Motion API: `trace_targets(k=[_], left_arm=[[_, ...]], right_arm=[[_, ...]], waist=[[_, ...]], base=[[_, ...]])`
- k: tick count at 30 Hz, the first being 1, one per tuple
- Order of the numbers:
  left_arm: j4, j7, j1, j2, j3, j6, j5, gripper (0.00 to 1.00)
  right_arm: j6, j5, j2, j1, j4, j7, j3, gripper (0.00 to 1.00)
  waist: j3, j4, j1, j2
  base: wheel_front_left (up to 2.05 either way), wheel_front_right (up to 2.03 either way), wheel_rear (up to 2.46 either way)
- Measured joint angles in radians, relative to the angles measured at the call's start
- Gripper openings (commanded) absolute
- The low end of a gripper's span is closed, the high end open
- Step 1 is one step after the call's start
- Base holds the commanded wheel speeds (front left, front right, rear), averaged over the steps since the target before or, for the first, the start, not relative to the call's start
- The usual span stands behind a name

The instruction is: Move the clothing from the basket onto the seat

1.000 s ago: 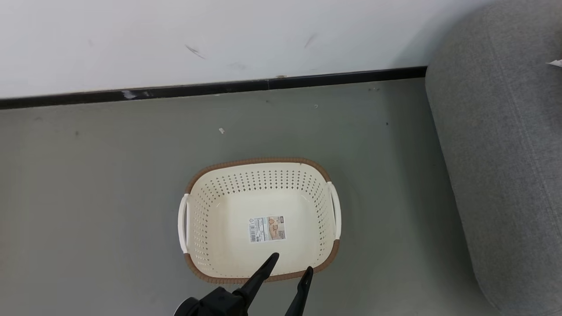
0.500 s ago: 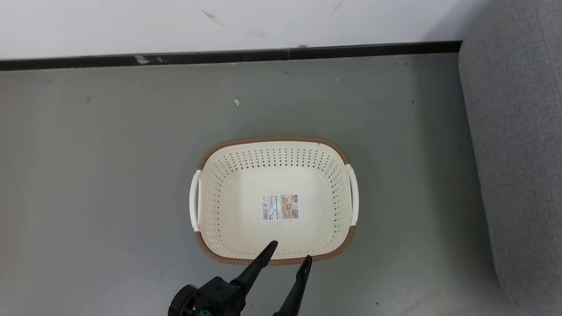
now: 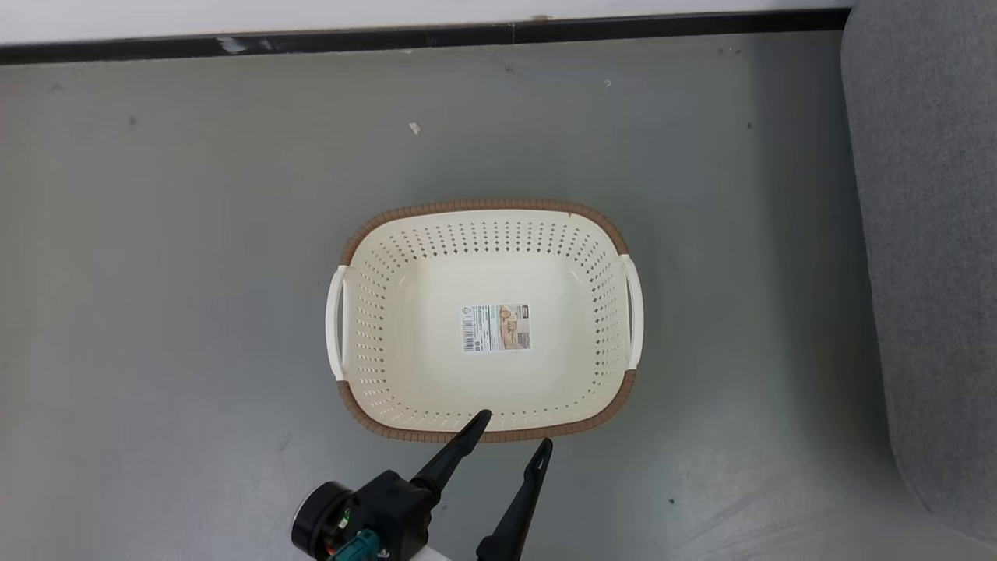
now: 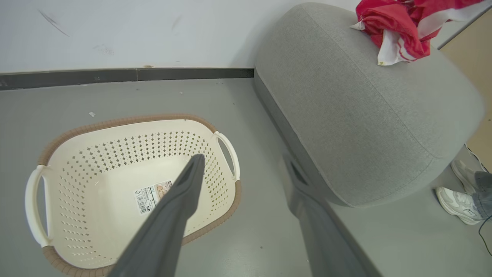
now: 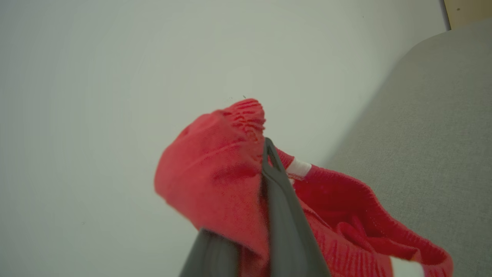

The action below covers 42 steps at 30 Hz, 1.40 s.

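The cream basket point(image 3: 374, 327) with a brown rim stands on the grey floor, holding nothing but a label sticker point(image 3: 496, 328). My left gripper point(image 3: 515, 430) is open just above its near rim, with nothing between its fingers; the left wrist view shows the same open gripper point(image 4: 242, 157) over the basket point(image 4: 115, 161). The red and white clothing point(image 4: 399, 27) is bunched on top of the grey seat point(image 4: 361, 123). My right gripper point(image 5: 268, 144) is shut on a fold of the clothing point(image 5: 215, 181), beside the seat point(image 5: 430, 134) and in front of a pale wall.
The seat point(image 3: 927, 234) runs along the right side, close to the basket. A white wall with a black skirting strip point(image 3: 467, 35) lies behind. A person's white shoe point(image 4: 457, 200) stands on the floor beyond the seat. Open floor lies left of the basket.
The head camera has tilted down, so the whole picture has shifted and less wall shows. My open left gripper has shifted back a little relative to the basket, towards its near rim.
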Motion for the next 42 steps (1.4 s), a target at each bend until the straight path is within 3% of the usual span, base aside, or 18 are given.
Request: trace_targets(k=[15,17,18,19,20,31,42], left_arm=[[-0.027,0.002,-0.091,0.0,0.033,-0.003,0.031,1.0],[-0.027,-0.003,-0.095,-0.002,0.044,-0.003,0.031,1.0],[-0.026,-0.008,-0.099,-0.002,0.048,-0.003,0.031,1.0],[-0.022,-0.013,-0.105,-0.002,0.049,-0.003,0.031,1.0],[-0.02,-0.016,-0.111,-0.004,0.05,-0.003,0.031,1.0],[0.026,-0.059,-0.157,-0.019,0.057,-0.009,0.013,1.0],[0.103,-0.103,-0.172,-0.032,0.085,-0.018,-0.019,1.0]], right_arm=[[0.0,-0.03,0.08,0.077,0.072,-0.056,0.033,0.03],[0.0,-0.03,0.089,0.076,0.077,-0.063,0.05,0.38],[0.0,-0.03,0.099,0.076,0.08,-0.072,0.06,0.48],[0.0,-0.03,0.111,0.077,0.084,-0.078,0.066,0.93],[0.0,-0.03,0.118,0.078,0.087,-0.083,0.072,1.0],[0.0,-0.008,0.135,0.139,0.062,-0.12,0.159,1.0],[0.0,0.095,0.191,0.309,-0.092,-0.139,0.288,1.0]], waist=[[0.098,-0.053,0.0,0.0],[0.106,-0.063,0.0,0.0],[0.108,-0.069,0.0,0.0],[0.109,-0.074,0.0,0.0],[0.109,-0.079,0.0,0.0],[0.071,-0.103,0.0,0.0],[-0.002,-0.126,0.0,0.0]], base=[[0.0,0.0,0.0],[0.0,0.0,0.0],[0.0,0.0,0.0],[0.0,0.0,0.0],[0.0,0.0,0.0],[0.0,0.0,0.0],[0.0,0.0,0.0]])
